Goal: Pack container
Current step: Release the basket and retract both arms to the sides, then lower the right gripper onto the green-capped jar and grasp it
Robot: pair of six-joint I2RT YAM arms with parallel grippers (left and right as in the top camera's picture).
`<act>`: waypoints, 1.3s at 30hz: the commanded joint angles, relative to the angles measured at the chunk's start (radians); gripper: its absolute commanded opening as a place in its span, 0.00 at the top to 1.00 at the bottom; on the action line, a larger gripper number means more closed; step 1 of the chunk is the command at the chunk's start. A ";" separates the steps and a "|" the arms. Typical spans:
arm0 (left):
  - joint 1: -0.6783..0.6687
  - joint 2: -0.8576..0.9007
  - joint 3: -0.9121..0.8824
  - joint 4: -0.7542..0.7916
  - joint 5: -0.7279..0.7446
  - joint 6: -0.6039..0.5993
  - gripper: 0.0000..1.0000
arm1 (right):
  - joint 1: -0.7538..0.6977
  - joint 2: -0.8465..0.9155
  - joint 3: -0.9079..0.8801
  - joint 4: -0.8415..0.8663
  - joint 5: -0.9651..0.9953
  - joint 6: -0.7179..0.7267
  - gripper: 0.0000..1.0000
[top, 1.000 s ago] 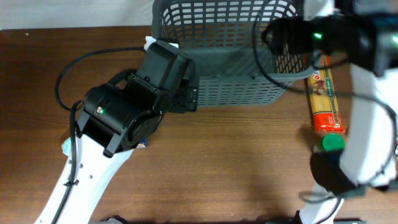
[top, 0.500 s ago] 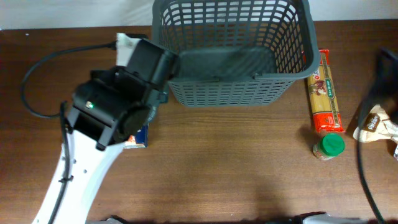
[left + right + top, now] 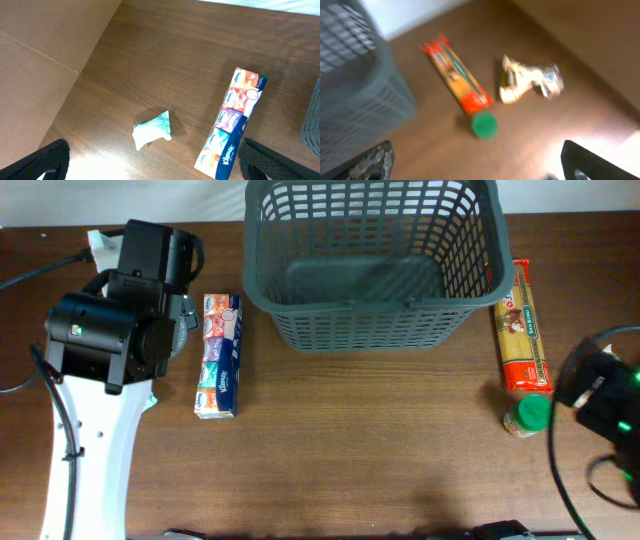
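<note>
Left of the container (image 3: 370, 330) lies a tissue pack (image 3: 218, 355); right, pasta (image 3: 523, 340).

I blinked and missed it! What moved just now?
The left arm swung left, away from the basket, uncovering the tissue pack. The right arm pulled back from over the basket to the near right. The left gripper and right gripper are open, empty. Basket, pasta and green-lidded jar stayed put.

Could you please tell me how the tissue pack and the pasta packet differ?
The tissue pack is white, blue and multicoloured; the pasta packet is orange-red. The pasta packet looks longer and slimmer than the tissue pack. Both lie flat outside the basket.
</note>
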 commanded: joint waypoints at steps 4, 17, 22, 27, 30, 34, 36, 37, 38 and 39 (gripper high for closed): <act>0.007 -0.006 0.003 -0.004 0.020 -0.019 0.00 | -0.131 0.080 -0.193 -0.006 0.008 0.160 0.01; 0.007 -0.006 0.003 -0.004 0.073 -0.019 0.01 | -0.170 0.259 -0.205 0.083 -0.162 0.065 0.01; 0.007 -0.006 0.003 -0.041 0.074 -0.019 0.00 | -0.247 0.266 -0.205 0.115 -0.208 0.062 0.01; 0.007 -0.006 0.003 -0.063 0.077 -0.019 0.00 | -0.364 0.266 -0.212 0.131 -0.219 -0.016 0.01; 0.007 -0.006 0.003 -0.056 0.076 -0.019 0.00 | -0.432 0.265 -0.241 0.131 -0.268 -0.070 0.01; 0.007 -0.006 0.003 -0.057 0.077 -0.019 0.00 | -0.491 0.262 -0.382 0.253 -0.406 -0.206 0.01; 0.007 -0.006 0.003 -0.057 0.077 -0.019 0.00 | -0.503 0.262 -0.468 0.341 -0.479 -0.249 0.01; 0.007 -0.006 0.003 -0.057 0.076 -0.019 0.00 | -0.504 0.262 -0.514 0.386 -0.491 -0.248 0.01; 0.007 -0.006 0.003 -0.057 0.076 -0.019 0.00 | -0.504 0.263 -0.543 0.410 -0.492 -0.248 0.01; 0.007 -0.006 0.003 -0.057 0.076 -0.019 0.00 | -0.504 0.266 -0.580 0.436 -0.492 -0.240 0.01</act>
